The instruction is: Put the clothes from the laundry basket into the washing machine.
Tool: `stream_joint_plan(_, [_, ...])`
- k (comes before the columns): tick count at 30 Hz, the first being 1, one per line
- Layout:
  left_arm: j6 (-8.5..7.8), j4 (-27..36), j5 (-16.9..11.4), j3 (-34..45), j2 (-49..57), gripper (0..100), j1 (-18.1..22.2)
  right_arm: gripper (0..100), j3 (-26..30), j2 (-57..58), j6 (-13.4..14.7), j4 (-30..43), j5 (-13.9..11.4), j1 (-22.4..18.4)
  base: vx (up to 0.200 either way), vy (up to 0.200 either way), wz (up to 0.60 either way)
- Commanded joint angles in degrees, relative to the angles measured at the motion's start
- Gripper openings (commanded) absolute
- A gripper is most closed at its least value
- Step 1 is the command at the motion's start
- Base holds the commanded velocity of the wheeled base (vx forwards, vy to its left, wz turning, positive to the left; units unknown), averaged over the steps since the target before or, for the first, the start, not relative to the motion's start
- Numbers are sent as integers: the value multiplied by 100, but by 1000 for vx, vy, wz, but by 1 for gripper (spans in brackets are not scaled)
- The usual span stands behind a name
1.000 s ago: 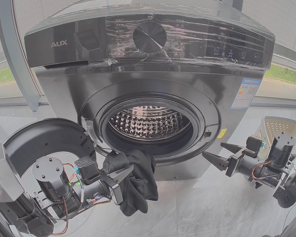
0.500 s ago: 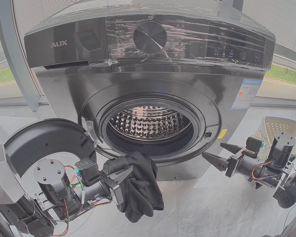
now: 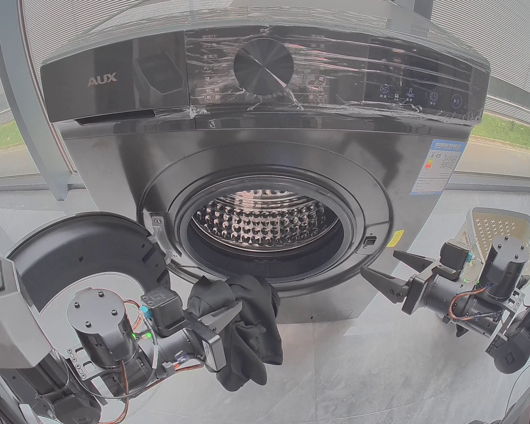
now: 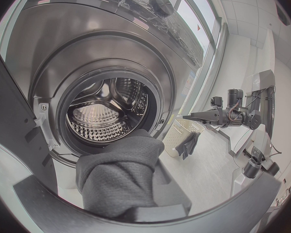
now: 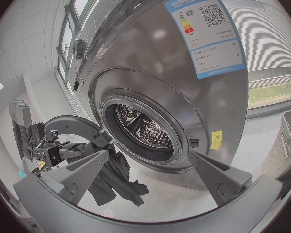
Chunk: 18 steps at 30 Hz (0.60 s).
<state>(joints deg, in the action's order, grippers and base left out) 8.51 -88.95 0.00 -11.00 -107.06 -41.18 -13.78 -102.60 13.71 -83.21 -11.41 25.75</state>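
Head view. Found the left claw (image 3: pixel 227 325) clamped narrow on a black garment (image 3: pixel 250 325), at seven o'clock of the washing machine (image 3: pixel 265 142) opening. Saw the cloth bunched and creased over the claw, matte, with loose folds hanging below it. Placed its upper fold just outside the lower lip of the drum (image 3: pixel 265 219) mouth; could not tell whether it touched. Noted the door (image 3: pixel 82 254) swung open at eight o'clock. Found the right claw (image 3: pixel 380 264) at four o'clock, spread wide and holding nothing, with the laundry basket (image 3: pixel 500 225) just behind it.

Left wrist view. Saw the black garment (image 4: pixel 119 175) up close: a dark grey mesh weave with fine holes, rolled into a thick fold in the grip. Saw the shiny ribbed drum (image 4: pixel 100 117) beyond it. Noted farther off the pale, perforated laundry basket (image 4: pixel 177 131), a second dark garment (image 4: pixel 187 144) draped over its rim, and the right claw (image 4: pixel 187 116) above that.

Right wrist view. Looked out through the right claw (image 5: pixel 147 154), its fingers (image 5: pixel 87 169) set far apart with nothing between. Saw the black garment (image 5: pixel 116 178) dangling from the left claw (image 5: pixel 68 152) in a long crumpled tail, at seven o'clock of the drum (image 5: pixel 142 130) mouth and just beside the open door (image 5: pixel 74 127).
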Motion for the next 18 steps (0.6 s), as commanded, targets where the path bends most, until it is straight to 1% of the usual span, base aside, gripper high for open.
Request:
stream_joint_plan(1, [2,-34,0,10,-8,0,-66,100,50,-243,0,-204,7,1,0,0,0])
stream_joint_plan(5, [2,-34,0,10,-8,0,-74,100,182,-410,-18,-582,7,1,0,0,0])
stream_joint_plan(9, [2,-34,0,27,-17,0,-66,100,200,-445,-36,-608,16,9,0,0,0])
stream_joint_plan(12, [28,-34,18,19,1,0,-66,100,200,-410,-36,-600,16,27,0,0,0])
stream_joint_plan(13, [63,-34,18,1,18,0,-66,100,209,-402,-36,-608,16,44,0,0,0])
stream_joint_plan(16, [54,-34,9,19,-8,0,-66,100,209,-410,-36,-600,16,44,200,-200,0])
stream_joint_plan(18, [19,-34,18,27,-34,0,-74,100,209,-410,-36,-608,16,44,0,0,0])
